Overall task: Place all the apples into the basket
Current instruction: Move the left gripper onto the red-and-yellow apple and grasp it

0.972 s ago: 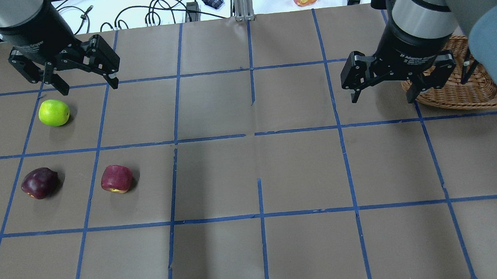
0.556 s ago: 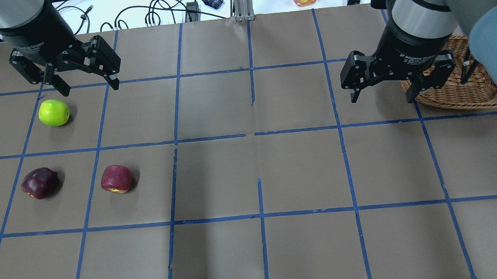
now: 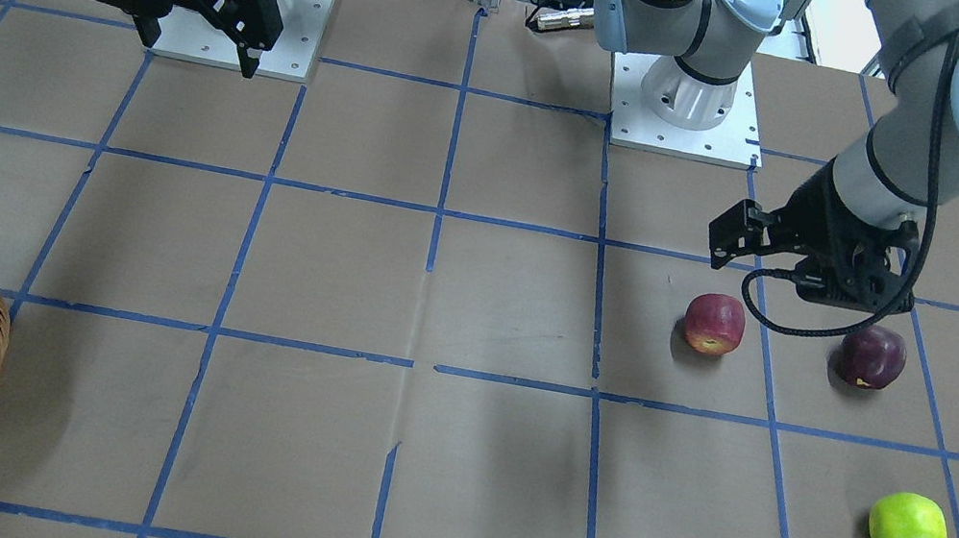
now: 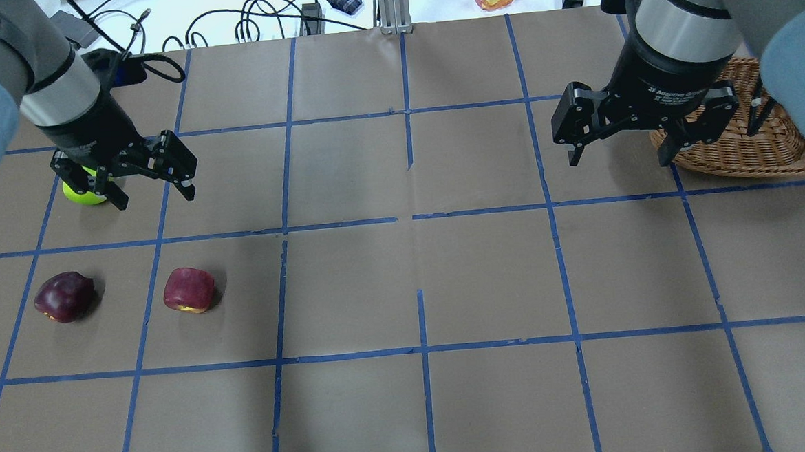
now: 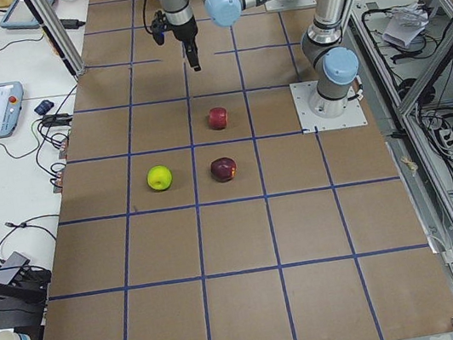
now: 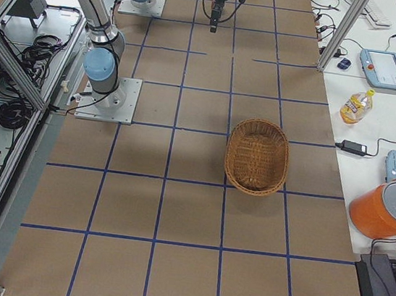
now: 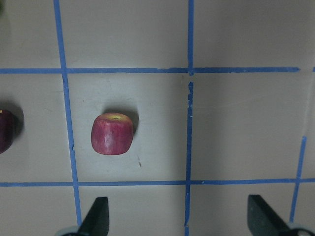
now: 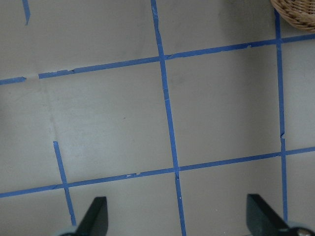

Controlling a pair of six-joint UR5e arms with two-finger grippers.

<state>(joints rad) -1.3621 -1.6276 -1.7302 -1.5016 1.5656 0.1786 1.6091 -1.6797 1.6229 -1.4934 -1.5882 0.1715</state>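
Since clock directions need a frame, bearings: overhead view, 12 o'clock at the far edge of the table (image 4: 488, 276).
Left gripper (image 4: 156, 191): fingers spread wide, holding nothing, raised above the table; from overhead it covers part of the green apple.
Right gripper (image 4: 618, 156): fingers spread wide, empty, raised, at 9 o'clock of the basket.
Green apple (image 3: 908, 528): on the table, at 12 o'clock of the maroon apple.
Red apple (image 4: 189, 289): on the table, at 8 o'clock of centre.
Maroon apple (image 4: 64, 296): at 9 o'clock of the red apple, apart from it.
Basket (image 6: 257, 156): between 2 and 3 o'clock of centre, no apple inside.
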